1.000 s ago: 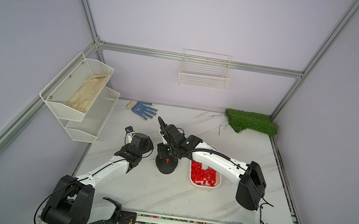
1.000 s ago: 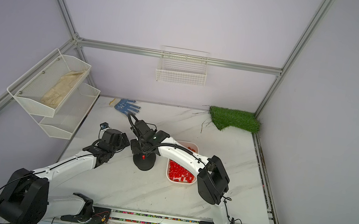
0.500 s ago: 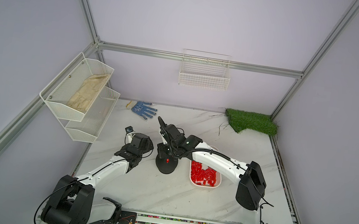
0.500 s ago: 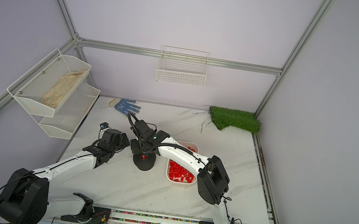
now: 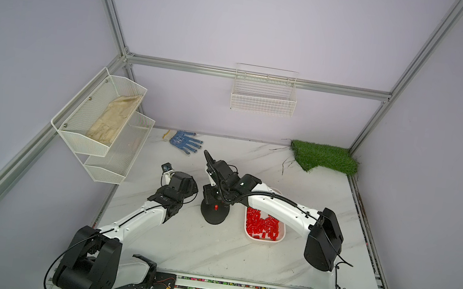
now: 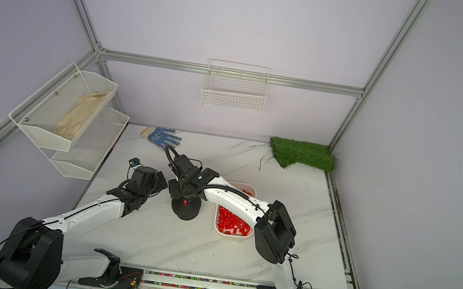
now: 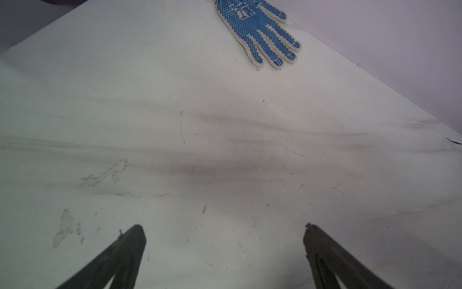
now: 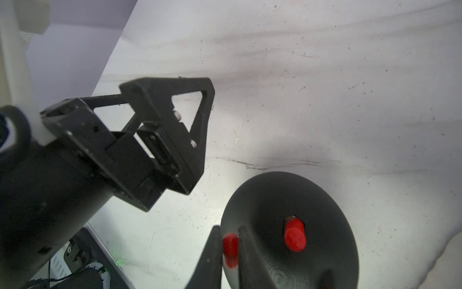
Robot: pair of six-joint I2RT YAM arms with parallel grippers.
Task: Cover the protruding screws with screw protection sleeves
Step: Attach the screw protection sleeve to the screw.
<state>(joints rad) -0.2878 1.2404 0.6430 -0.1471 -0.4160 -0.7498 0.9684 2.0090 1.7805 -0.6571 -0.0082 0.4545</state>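
My right gripper (image 8: pixel 228 229) is pinched narrow on one red sleeve (image 8: pixel 230 246). I hold it upright just above the black base (image 8: pixel 312 195), toward the base's 12 o'clock edge in both top views. A second sleeve (image 8: pixel 295 236) stands capped on the dome, near my fingers but clear of them. I cannot make out any bare screw. The spare sleeves (image 5: pixel 261 226) fill the white tray (image 5: pixel 279 241), just beside the base at 3 o'clock. My left gripper (image 7: pixel 223 230) waits at the base's 9 o'clock, jaws wide with nothing between them, over bare table (image 7: pixel 225 150). A blue glove (image 7: pixel 255 30) lies at 11 o'clock, near the back wall.
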